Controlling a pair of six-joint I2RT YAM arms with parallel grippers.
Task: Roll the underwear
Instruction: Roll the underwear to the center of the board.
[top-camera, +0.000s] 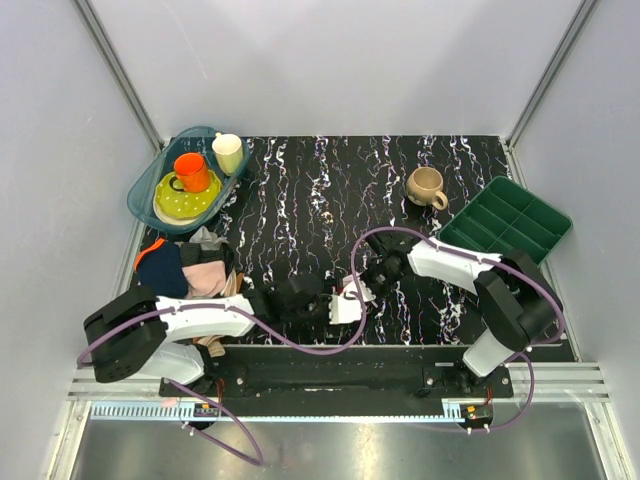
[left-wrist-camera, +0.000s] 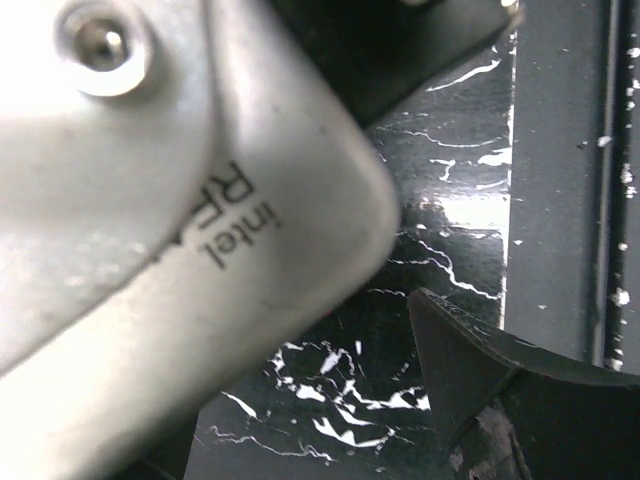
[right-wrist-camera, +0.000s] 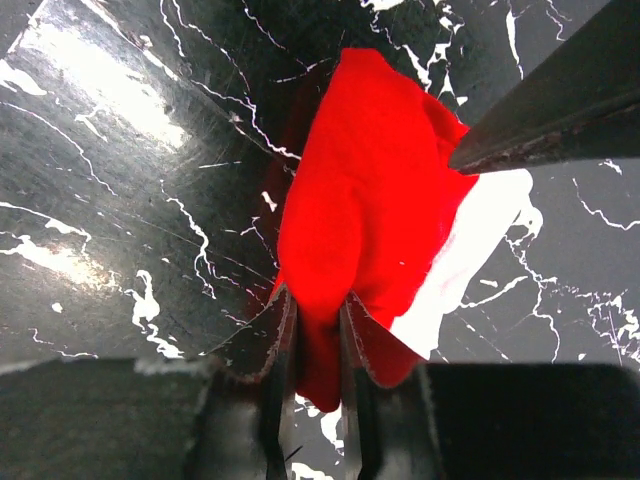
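While the right gripper (right-wrist-camera: 315, 303) pinches a fold of the bright red, white-trimmed fabric underwear (right-wrist-camera: 370, 200) at the black marbled table (top-camera: 300, 190) front, the left gripper (top-camera: 322, 300) grip cannot be told; a thin pinch may slip, unravelling it.

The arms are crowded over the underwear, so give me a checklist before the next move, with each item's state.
1. Right fingers clamp the underwear: ok, red fabric is pinched between them.
2. Left fingers on the underwear: cannot tell; no fabric shows in the left wrist view.
3. Left wrist view usable: not ok, a camera housing blocks most of it.
4. Underwear flat for rolling: not ok, it is bunched.
5. Mug away from the arms: ok, it stands well behind them.
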